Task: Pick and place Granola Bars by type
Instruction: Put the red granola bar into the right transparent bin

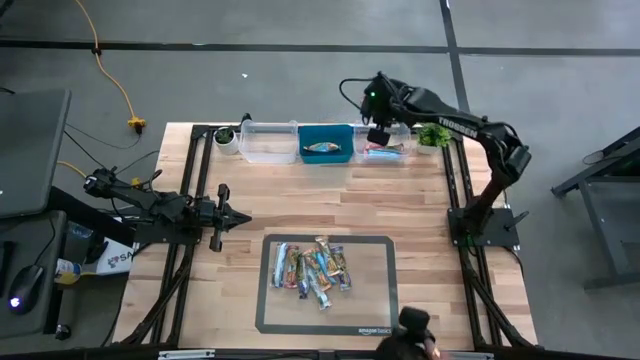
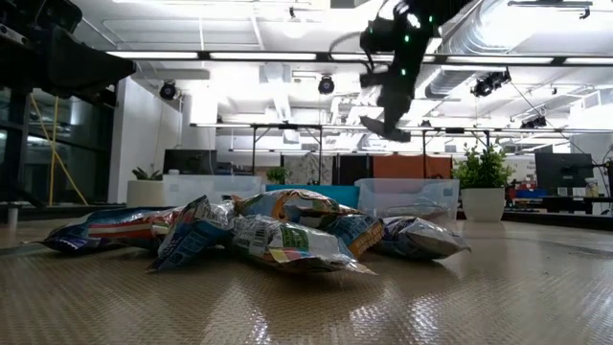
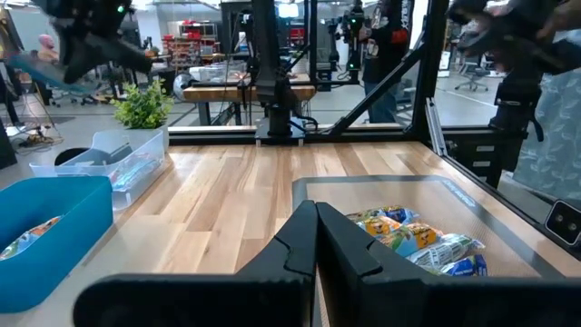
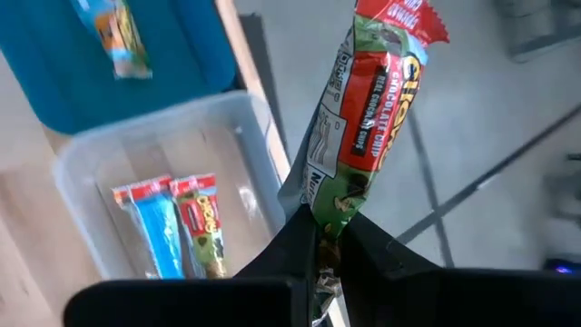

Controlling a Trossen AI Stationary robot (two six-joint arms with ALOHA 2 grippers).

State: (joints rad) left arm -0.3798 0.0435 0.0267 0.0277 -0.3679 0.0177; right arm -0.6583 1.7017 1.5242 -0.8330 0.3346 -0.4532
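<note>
three bins stand in a row at the table's point(image 1: 400, 200) far edge: left bin point(image 1: 268, 142), middle bin point(image 1: 326, 143), right bin point(image 1: 385, 148). a plant point(image 1: 226, 137) flanks the row's left end, another plant point(image 1: 433, 135) the right. a pile of granola bars point(image 1: 312, 268) lies on the mat point(image 1: 375, 300) at the near edge.

Bright overhead lighting, fairly sharp foreground wrappers point(image 2: 278, 240)

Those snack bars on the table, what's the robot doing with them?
It is sorting them by kind. The right gripper holds a red and green bar above the clear bin at the table's far edge, where two bars already lie. The blue bin has one. The pile waits on the mat; the left gripper rests shut.
</note>
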